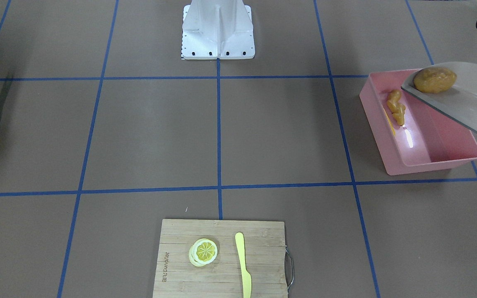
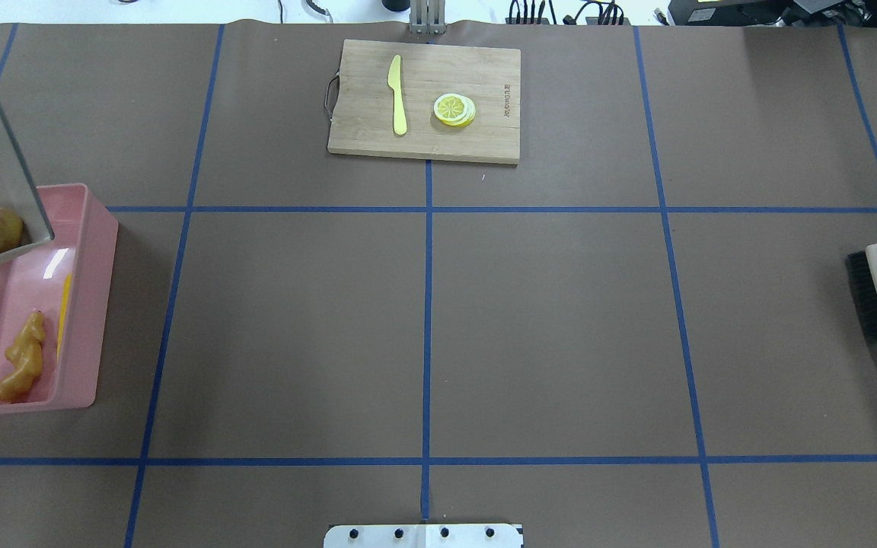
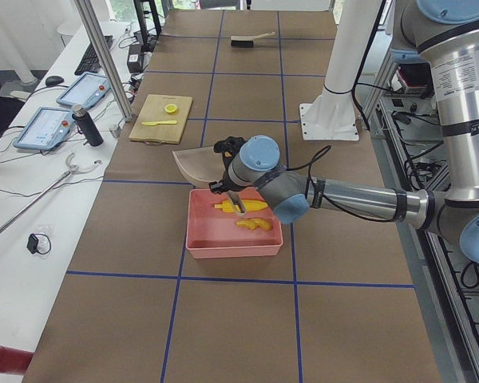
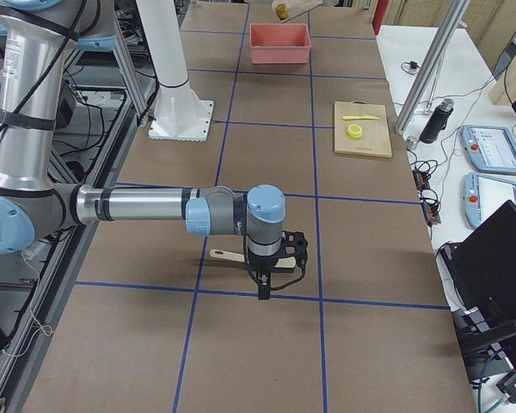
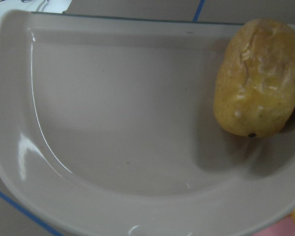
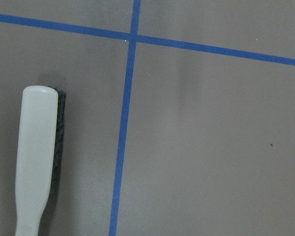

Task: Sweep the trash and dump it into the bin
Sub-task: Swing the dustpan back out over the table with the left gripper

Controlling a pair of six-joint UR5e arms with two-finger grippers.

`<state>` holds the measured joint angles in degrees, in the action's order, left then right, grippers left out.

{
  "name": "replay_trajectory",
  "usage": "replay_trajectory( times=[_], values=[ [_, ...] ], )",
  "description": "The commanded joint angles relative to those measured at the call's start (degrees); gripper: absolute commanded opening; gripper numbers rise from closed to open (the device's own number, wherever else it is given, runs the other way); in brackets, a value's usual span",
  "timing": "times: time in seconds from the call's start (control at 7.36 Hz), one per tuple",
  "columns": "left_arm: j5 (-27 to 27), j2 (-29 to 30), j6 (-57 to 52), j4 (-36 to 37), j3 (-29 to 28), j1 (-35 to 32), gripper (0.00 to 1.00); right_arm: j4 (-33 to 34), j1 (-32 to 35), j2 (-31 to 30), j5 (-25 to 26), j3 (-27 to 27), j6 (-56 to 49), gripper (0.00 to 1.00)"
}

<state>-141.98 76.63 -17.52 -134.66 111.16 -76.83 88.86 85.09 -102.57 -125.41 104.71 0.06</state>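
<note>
Bin (image 1: 429, 167): one ginger root (image 1: 396, 106), one corn cob (image 3: 257, 206) | dustpan (image 1: 470, 103): one potato (image 1: 434, 80) | left claw (image 3: 226, 167): shut, holding dustpan | right claw (image 4: 265, 288): empty, open or shut not discernible

Near right arm (image 4: 146, 206) low over table (image 4: 370, 344), jaws pointing down by brush (image 4: 228, 256), pink bin (image 4: 279, 43) far off

Lemon slice (image 1: 203, 251) and knife (image 1: 243, 265) lie on the cutting board (image 1: 267, 256).

Left arm (image 3: 347, 195) reaches low across mid-frame; left end effector (image 3: 223, 152) grips the dustpan. Right arm (image 4: 142, 206) level; right end effector (image 4: 263, 291) points down, state unclear.
</note>
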Motion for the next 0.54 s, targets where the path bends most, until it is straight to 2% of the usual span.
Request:
replay_trajectory(
  times=[0.0, 0.27, 0.41],
  values=[
    [-0.1, 7.6, 6.0, 1.0, -1.0, 9.2, 0.00, 0.1, -0.8, -0.1, -0.8, -0.2, 0.1, 1.00],
    [8.3, 16.9, 6.0, 6.0, -2.0, 19.8, 0.00, -0.1, -0.9, 0.0, -3.9, 0.1, 0.4, 1.00],
    [12.2, 22.8, 5.7, 8.7, -4.4, 25.0, 0.00, -0.1, -0.8, -0.3, -4.0, 0.0, 0.5, 1.00]
  ],
)
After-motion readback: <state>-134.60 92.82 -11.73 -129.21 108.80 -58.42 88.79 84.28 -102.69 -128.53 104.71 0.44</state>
